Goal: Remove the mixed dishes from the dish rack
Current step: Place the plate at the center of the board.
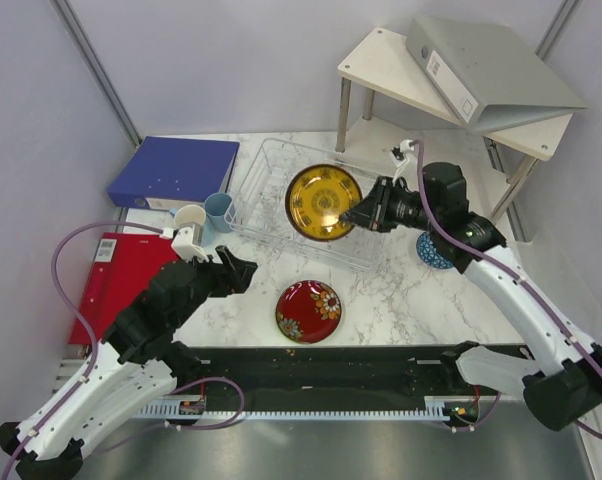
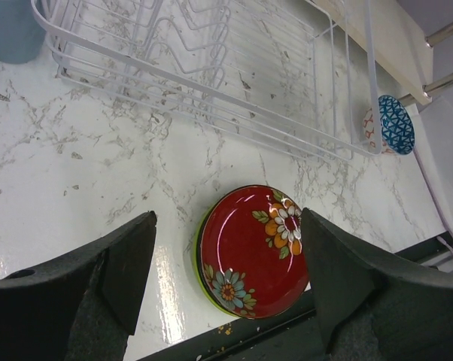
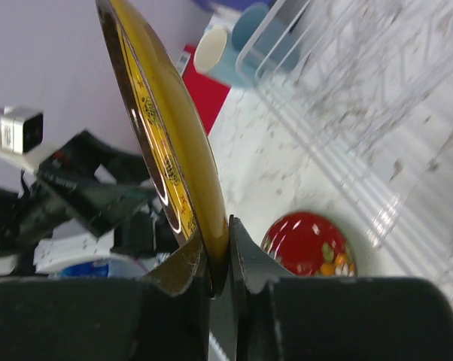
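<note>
Marble-pattern table (image 1: 401, 290) sits in a corner of pale walls. At the back right is a white shelf (image 1: 376, 62) with a grey binder (image 1: 491, 70) on top. On the left are a blue binder (image 1: 173, 172) and a red folder (image 1: 121, 275). The clear dish rack (image 1: 266, 165) stands mid-table, with a light blue cup (image 1: 220, 211) and cream mug (image 1: 190, 218) just beside its left end.

The top view shows the right gripper (image 1: 361, 214) at the right rim of the yellow-brown patterned plate (image 1: 323, 202), which is over the rack's near side. The blue patterned bowl (image 1: 433, 252) is partly hidden behind that arm. The right wrist view shows the plate edge-on and the fingers pinching its lower rim tight.

The left wrist view shows the red bowl (image 2: 253, 252) on the marble near the rack, with a lime-green rim peeking out under its left side, which the top view does not resolve.

The left gripper (image 1: 243, 270) has its fingers spread wide, holding nothing, above the table left of the red bowl.
</note>
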You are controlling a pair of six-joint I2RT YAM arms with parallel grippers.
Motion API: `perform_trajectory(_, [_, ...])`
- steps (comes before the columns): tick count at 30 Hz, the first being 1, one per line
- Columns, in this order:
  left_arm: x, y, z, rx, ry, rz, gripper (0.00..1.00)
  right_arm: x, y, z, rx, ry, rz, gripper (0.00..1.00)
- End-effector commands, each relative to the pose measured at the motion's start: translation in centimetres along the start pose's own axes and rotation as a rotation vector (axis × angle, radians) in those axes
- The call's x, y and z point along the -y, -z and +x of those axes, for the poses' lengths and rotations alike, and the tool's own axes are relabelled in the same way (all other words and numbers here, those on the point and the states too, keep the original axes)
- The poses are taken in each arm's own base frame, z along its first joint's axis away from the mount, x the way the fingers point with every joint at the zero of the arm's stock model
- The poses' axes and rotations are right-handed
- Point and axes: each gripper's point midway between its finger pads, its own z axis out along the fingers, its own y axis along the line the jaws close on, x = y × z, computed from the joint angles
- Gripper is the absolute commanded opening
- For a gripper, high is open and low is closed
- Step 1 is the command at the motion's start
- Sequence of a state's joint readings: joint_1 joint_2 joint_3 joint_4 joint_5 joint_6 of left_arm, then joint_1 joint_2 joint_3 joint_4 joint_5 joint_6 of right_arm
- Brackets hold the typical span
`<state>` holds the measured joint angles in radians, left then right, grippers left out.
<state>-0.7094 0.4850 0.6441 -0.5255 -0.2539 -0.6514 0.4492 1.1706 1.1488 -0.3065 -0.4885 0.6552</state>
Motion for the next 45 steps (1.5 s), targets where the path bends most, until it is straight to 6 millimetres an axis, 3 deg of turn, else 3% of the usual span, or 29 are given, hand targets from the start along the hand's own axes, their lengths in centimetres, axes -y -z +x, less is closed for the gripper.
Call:
perform_trajectory(1, [0.1,0.1,-0.7,0.034,0.045,-0.005,0.85,-1.6,3.3,6.5,-0.208,-0.111,-0.061,0.00])
perform_trajectory(8, [0.4,-0.3,-0.6,0.015,0.064,-0.014,0.99,1.8,3.9,14.1,-0.346,-0.140,0.025,0.00])
perform_trajectory(16, [0.2,-0.3,-1.0,0.025,0.067,-0.033,0.99,2.8,2.5,18.6,-0.426,-0.139,0.016,0.00])
perform_trajectory(22, [0.3,-0.4,-1.3,0.027,0.062,-0.041,0.99,5.8,1.0,22.5,-0.499,-0.200,0.039,0.00])
perform_trajectory(27, [0.1,-0.5,-0.8,0.011,0.059,-0.040,0.99,7.2,-0.2,23.8,-0.514,-0.220,0.046,0.00])
perform_trajectory(37, [-0.2,-0.8,-0.1,-0.004,0.059,-0.051,0.99,7.3,-1.7,24.3,-0.537,-0.221,0.033,0.00])
perform_trajectory(45, [-0.5,-0.9,0.3,-0.008,0.065,-0.056,1.00,7.9,-2.5,26.0,-0.592,-0.218,0.053,0.00])
